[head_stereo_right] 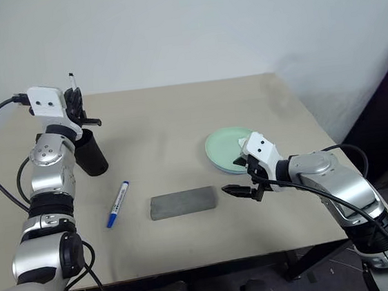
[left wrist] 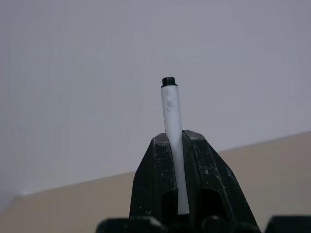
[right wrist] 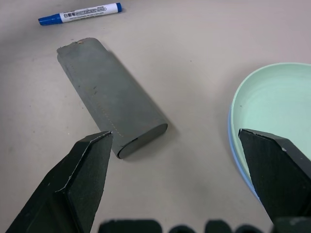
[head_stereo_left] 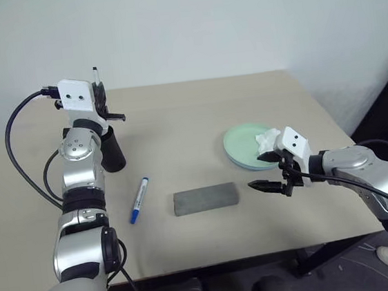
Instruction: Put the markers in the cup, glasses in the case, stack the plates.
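Observation:
My left gripper [head_stereo_left: 98, 87] is raised above the black cup [head_stereo_left: 114, 155] at the table's left and is shut on the black-capped marker [left wrist: 171, 111], which points upward. The blue-capped marker [head_stereo_left: 139, 200] lies flat on the table in front of the cup. The grey case [head_stereo_left: 206, 199] lies closed near the middle. The mint green plate [head_stereo_left: 244, 147] rests on the light blue plate [right wrist: 233, 143], whose rim shows underneath. My right gripper [head_stereo_left: 268, 172] hovers open between the case and the plates, holding nothing. The glasses are out of view.
A crumpled white tissue [head_stereo_left: 268, 139] lies on the green plate's near right edge, just above my right gripper. The beige table [head_stereo_left: 177, 119] ends at a white wall behind. Its right edge runs close past the plates.

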Controlling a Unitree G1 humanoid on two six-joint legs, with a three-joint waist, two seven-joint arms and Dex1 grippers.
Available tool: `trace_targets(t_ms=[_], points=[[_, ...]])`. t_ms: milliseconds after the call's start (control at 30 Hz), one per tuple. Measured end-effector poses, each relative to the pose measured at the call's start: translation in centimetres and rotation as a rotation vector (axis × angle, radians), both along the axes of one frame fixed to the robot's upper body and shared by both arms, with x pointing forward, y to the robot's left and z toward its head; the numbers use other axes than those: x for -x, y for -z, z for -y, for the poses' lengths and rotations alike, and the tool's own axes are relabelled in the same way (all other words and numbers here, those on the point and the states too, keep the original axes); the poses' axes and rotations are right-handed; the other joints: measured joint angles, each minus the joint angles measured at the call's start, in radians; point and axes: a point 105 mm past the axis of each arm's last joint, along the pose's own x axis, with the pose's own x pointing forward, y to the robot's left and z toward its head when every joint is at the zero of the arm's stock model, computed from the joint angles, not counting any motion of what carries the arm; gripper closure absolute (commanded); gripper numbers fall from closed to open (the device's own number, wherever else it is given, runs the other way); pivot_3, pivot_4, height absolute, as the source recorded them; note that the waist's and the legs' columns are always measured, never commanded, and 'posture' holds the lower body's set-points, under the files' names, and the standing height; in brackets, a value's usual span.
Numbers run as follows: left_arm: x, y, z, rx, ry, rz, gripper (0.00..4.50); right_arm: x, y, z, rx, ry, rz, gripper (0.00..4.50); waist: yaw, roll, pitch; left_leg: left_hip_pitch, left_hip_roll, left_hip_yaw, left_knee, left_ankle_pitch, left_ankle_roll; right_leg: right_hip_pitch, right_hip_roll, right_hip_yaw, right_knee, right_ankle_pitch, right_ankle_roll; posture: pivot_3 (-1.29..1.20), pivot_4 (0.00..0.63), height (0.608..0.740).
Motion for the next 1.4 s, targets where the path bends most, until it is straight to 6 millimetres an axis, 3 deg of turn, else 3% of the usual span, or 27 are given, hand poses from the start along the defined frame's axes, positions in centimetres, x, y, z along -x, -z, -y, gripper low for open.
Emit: trace_targets(t_ms=[200, 333, 567, 800, 933, 1033, 1333, 1400], points=[[0.1, 0.9, -0.5, -0.005, -0.002, -0.014, 4.48, 0.0, -0.2, 0.1, -0.011, 0.005, 0.001, 0.00, 0.000, 0.000, 0.000, 0.000, 0.000, 0.000, -0.001, 0.000, 0.000, 0.000, 0.000, 0.000, 0.000, 0.000, 0.000, 0.00, 0.000, 0.740], [0.8, 1.4, -2.3, -0.025, -0.039, -0.025, 4.48, 0.0, -1.2, 0.4, -0.057, 0.005, 0.012, 0.00, 0.000, 0.000, 0.000, 0.000, 0.000, 0.000, -0.001, 0.000, 0.000, 0.000, 0.000, 0.000, 0.000, 0.000, 0.000, 0.00, 0.000, 0.740], [1.8, 1.6, -4.1, -0.033, -0.084, -0.025, 4.48, 0.0, -1.3, 0.4, -0.061, -0.001, 0.008, 0.00, 0.000, 0.000, 0.000, 0.000, 0.000, 0.000, 0.000, 0.000, 0.000, -0.001, -0.001, -0.001, 0.000, 0.000, 0.000, 0.00, 0.000, 0.740], [2.4, 5.6, -3.8, 0.020, -0.071, -0.106, 4.48, -0.1, -1.4, 0.4, -0.062, -0.001, 0.010, 0.00, 0.000, -0.001, 0.000, 0.000, 0.000, 0.000, 0.000, 0.000, 0.000, -0.001, -0.001, -0.001, 0.001, 0.002, -0.003, 0.00, 0.000, 0.740], [2.4, 5.6, -3.4, 0.027, -0.059, -0.092, 4.48, -0.1, -1.4, 0.3, -0.065, -0.002, 0.009, 0.00, 0.000, -0.001, 0.000, 0.000, 0.000, 0.000, 0.000, 0.000, 0.000, -0.001, -0.001, -0.001, 0.001, 0.002, -0.003, 0.00, 0.000, 0.740], [2.4, 5.3, -3.2, 0.022, -0.054, -0.078, 3.70, -0.1, -1.4, 0.2, -0.069, -0.003, 0.010, 0.00, 0.000, -0.001, 0.000, 0.000, 0.000, 0.000, 0.000, 0.000, 0.000, -0.001, -0.001, -0.001, 0.001, 0.002, -0.003, 0.00, 0.000, 0.740], [2.3, 4.5, -2.1, 0.008, -0.005, -0.055, 0.59, -0.1, -1.4, 0.2, -0.072, 0.000, 0.010, 0.00, 0.000, -0.001, 0.000, 0.000, 0.000, 0.000, 0.000, 0.000, 0.000, -0.001, -0.001, -0.001, 0.001, 0.002, -0.003, 0.00, 0.000, 0.740], [2.3, 3.7, -1.6, -0.003, 0.024, -0.043, 0.59, -0.1, -1.4, 0.2, -0.071, 0.003, 0.010, 0.00, 0.000, -0.001, 0.000, 0.000, 0.000, 0.000, 0.000, 0.000, 0.000, -0.001, -0.001, -0.001, 0.001, 0.002, -0.003, 0.00, 0.000, 0.740]])
